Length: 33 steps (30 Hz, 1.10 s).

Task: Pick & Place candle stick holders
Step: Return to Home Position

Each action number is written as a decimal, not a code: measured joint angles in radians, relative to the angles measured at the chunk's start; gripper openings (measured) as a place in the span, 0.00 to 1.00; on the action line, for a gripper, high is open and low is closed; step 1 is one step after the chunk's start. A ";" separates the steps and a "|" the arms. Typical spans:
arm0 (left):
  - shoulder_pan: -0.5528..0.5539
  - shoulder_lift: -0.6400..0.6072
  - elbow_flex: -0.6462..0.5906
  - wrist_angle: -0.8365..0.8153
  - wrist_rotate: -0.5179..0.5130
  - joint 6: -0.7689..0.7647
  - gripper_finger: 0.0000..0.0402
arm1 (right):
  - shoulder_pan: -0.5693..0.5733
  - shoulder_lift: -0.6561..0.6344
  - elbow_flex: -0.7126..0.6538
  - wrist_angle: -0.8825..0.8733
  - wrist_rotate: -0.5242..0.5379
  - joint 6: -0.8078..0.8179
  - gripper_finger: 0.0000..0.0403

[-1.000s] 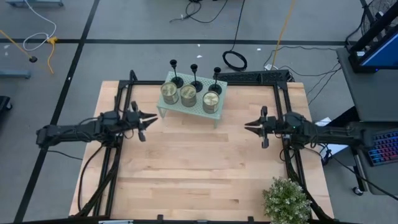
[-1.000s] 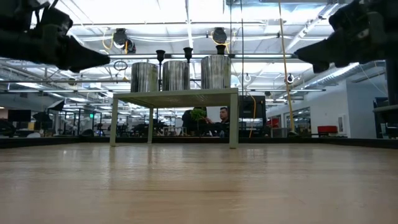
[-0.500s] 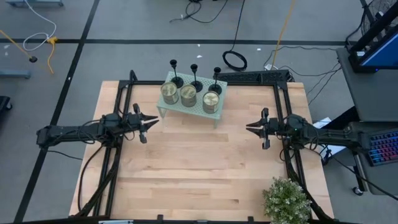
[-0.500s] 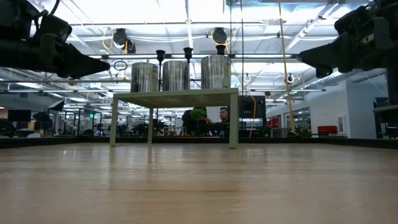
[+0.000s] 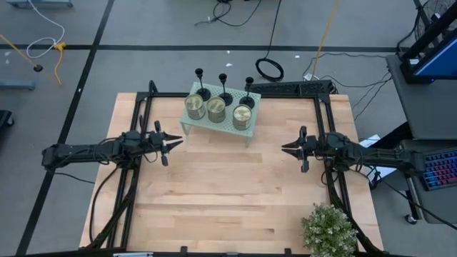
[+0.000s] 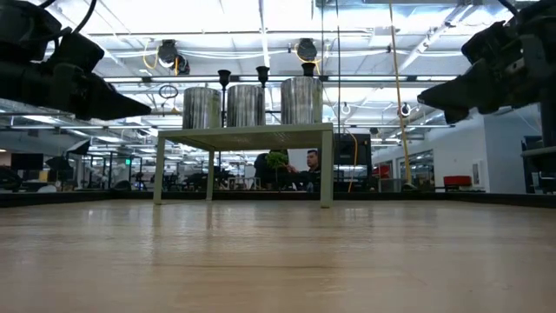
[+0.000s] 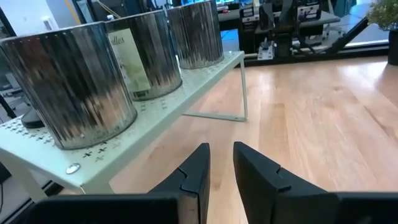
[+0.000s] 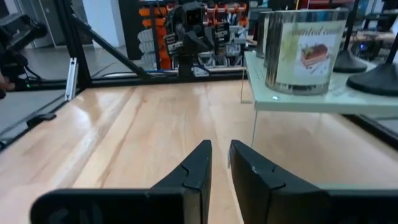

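Observation:
Three black candle stick holders (image 5: 201,80) (image 5: 223,86) (image 5: 248,91) stand upright by their round bases along the far edge of a pale green shelf (image 5: 214,126). Their tops (image 6: 262,76) show above three metal candle tins (image 5: 216,109) in front of them. My left gripper (image 5: 180,140) hovers above the table, left of the shelf's near edge, pointing level toward the table's right. Its fingers (image 7: 199,163) are shut to a narrow slit on nothing. My right gripper (image 5: 283,148) hovers right of the shelf and faces left, shut the same way (image 8: 219,144).
A potted plant (image 5: 328,230) stands at the table's near right corner. A black frame (image 5: 320,100) runs along the left, far and right edges. Bare wood (image 5: 228,193) lies between and in front of the arms. A person (image 6: 311,163) sits in the room behind.
Both grippers have sunk a little toward the table, still pointing level at each other. The slits between their fingers look the same. The holders, tins and shelf have kept their places.

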 joint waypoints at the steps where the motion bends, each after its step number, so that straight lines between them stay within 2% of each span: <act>1: 0.000 0.000 0.000 0.002 0.000 0.000 0.19 | 0.000 0.000 0.000 -0.001 0.000 0.014 0.12; 11: 0.000 0.000 0.000 0.001 0.000 -0.003 0.19 | 0.000 0.000 -0.001 -0.112 0.003 0.041 0.12; 33: 0.000 0.000 0.000 0.001 0.000 -0.002 0.19 | 0.000 0.000 -0.002 -0.112 0.000 0.060 0.12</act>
